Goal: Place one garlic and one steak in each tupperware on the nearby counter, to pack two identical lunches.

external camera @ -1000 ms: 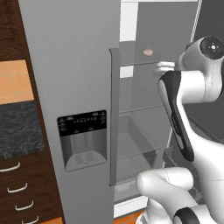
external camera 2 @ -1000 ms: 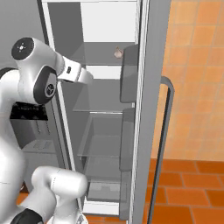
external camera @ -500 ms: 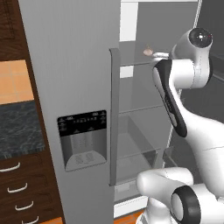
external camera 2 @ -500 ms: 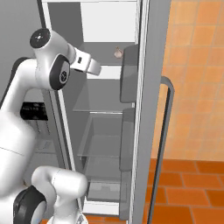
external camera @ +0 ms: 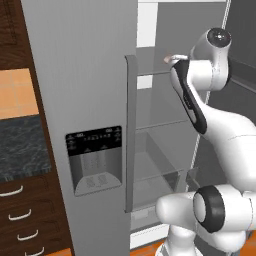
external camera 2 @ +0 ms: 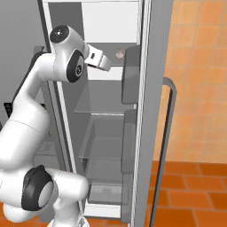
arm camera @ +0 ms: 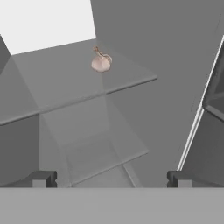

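Between my 2 fingertips, which rise wide apart at the bottom of the hand view with nothing between them, lies empty air: my gripper (arm camera: 111, 177) is open and holds nothing. It is raised to the height of the fridge's top shelf, at the mouth of the open compartment.

Ahead of it, 1 garlic (arm camera: 101, 63) sits on the upper glass shelf (arm camera: 65, 74), toward the back, well apart from my fingers. From the right base view the same bulb (external camera 2: 119, 52) shows just beyond the end of my hand, near the inner edge of the door bins (external camera 2: 131, 75).

I judge the garlic light and firm, with a dry papery skin that could slip or flake under pressure. Its round body may roll on smooth glass if I nudge it before closing. The best hold seems to be across the widest part of the bulb, pads on opposite sides, leaving the thin stem at the top alone.

On the closed fridge door (external camera: 80, 75) the dispenser panel (external camera: 94, 159) carries a row of small pale marks, too small to read. No brand or other writing is legible. A strip of the counter (external camera: 22, 147) shows at far left, over wooden drawers.
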### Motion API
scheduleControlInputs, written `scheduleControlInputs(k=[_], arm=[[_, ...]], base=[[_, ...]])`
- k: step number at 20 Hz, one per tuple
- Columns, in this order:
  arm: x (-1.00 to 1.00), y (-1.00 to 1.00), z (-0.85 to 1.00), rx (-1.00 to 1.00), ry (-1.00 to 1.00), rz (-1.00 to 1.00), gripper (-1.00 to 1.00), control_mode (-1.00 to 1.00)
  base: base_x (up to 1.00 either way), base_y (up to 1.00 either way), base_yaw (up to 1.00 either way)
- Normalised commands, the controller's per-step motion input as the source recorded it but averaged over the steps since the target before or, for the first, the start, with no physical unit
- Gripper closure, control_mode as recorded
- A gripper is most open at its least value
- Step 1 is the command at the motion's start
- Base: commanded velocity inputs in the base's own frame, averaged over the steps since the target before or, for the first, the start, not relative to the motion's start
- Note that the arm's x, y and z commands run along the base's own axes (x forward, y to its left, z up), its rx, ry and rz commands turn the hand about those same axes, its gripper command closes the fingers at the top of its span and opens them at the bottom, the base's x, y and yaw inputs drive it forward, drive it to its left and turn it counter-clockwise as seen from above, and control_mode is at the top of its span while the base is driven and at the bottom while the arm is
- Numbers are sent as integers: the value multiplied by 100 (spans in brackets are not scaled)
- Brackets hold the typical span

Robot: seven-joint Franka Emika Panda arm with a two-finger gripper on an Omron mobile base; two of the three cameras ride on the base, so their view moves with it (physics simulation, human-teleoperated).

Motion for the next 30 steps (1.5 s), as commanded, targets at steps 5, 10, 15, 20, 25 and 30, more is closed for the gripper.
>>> scheduleControlInputs(k=[5,10,15,20,25,30], arm=[[60,-9,0,0,3,0,-100,-100],[58,-16,0,0,2,0,-100,-100],[59,-6,-4,0,1,0,-100,-100],[63,-4,-11,0,0,0,-100,-100],[62,-16,-9,0,0,0,-100,-100],[62,-16,-8,0,1,0,-100,-100]], base=[[0,0,0],[0,0,0],[0,0,0],[0,0,0],[0,0,0],[0,0,0]])
